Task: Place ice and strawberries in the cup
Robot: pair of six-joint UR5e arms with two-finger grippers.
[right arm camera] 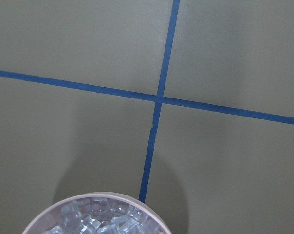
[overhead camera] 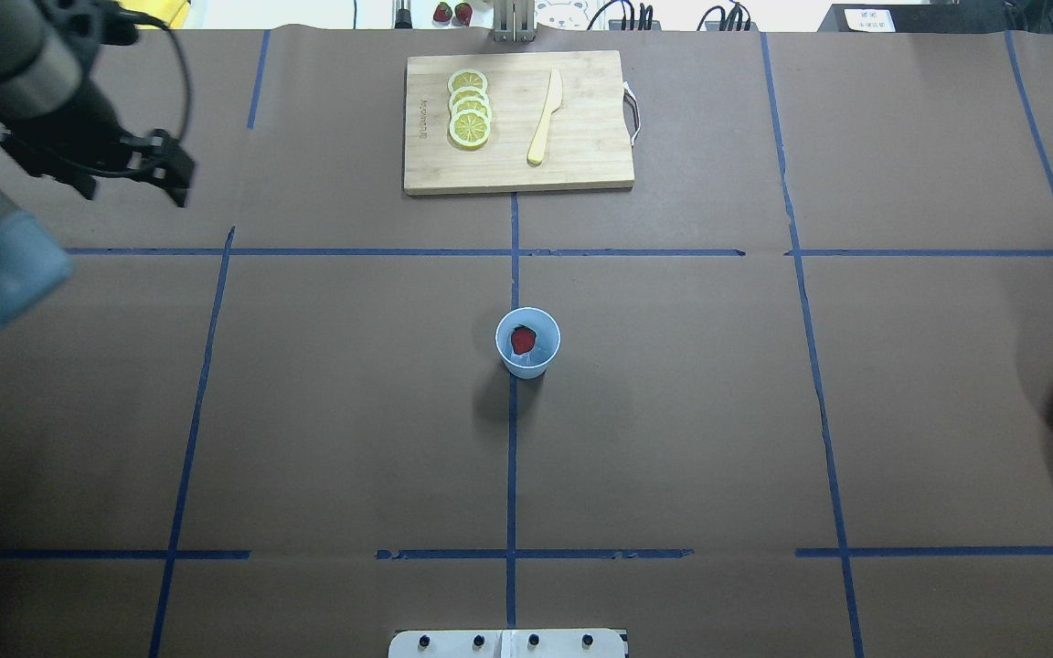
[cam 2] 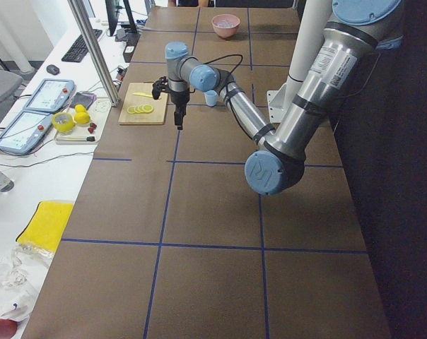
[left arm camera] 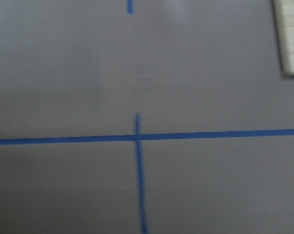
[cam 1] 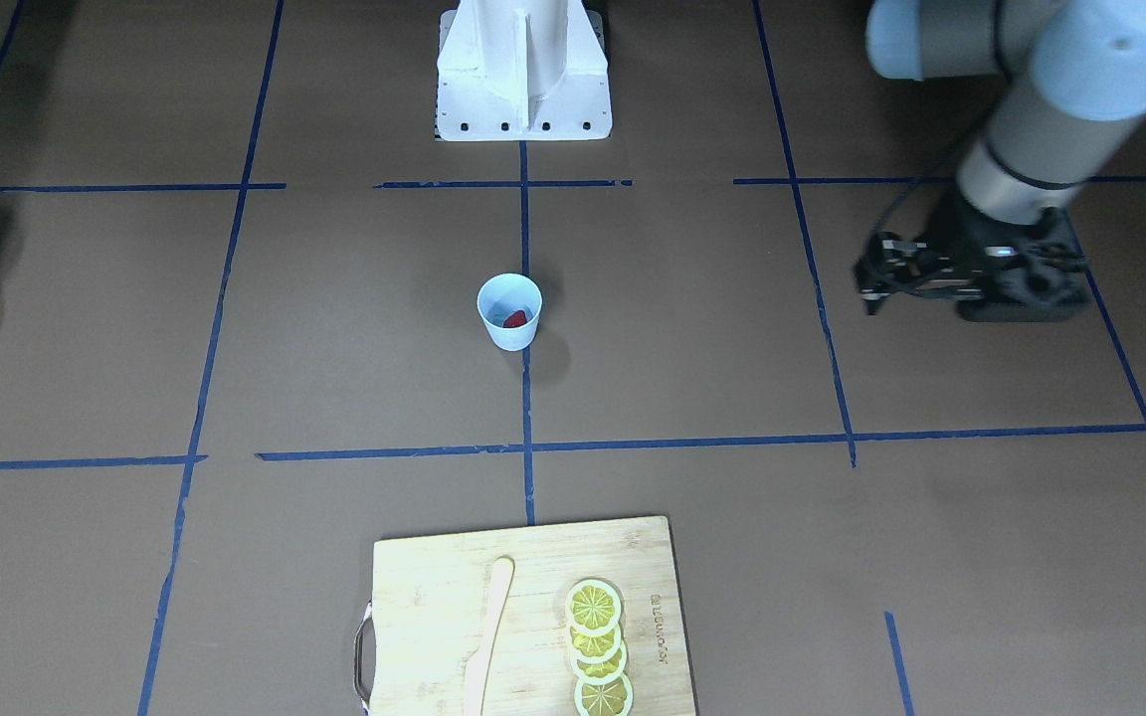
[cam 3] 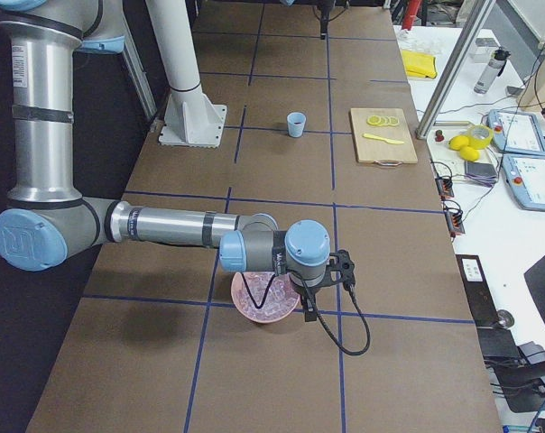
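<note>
The pale-blue cup (overhead camera: pixel 527 342) stands upright at the table's middle, also seen from the front (cam 1: pixel 509 310). One red strawberry (overhead camera: pixel 523 340) lies inside it. The ice (right arm camera: pixel 103 219) fills a pink bowl (cam 3: pixel 245 307) at the table's right end. My right gripper (cam 3: pixel 301 307) hangs just over that bowl's rim; it shows only in the right side view, so I cannot tell its state. My left gripper (overhead camera: pixel 175 178) hovers far left of the cup, near the far-left grid line. It is open with nothing between its fingers.
A wooden cutting board (overhead camera: pixel 581 164) lies at the far middle edge, with several lemon slices (overhead camera: pixel 469 108) and a wooden knife (overhead camera: pixel 545 119) on it. The robot's white base (cam 1: pixel 523 89) stands at the near edge. Blue tape lines cross the brown table.
</note>
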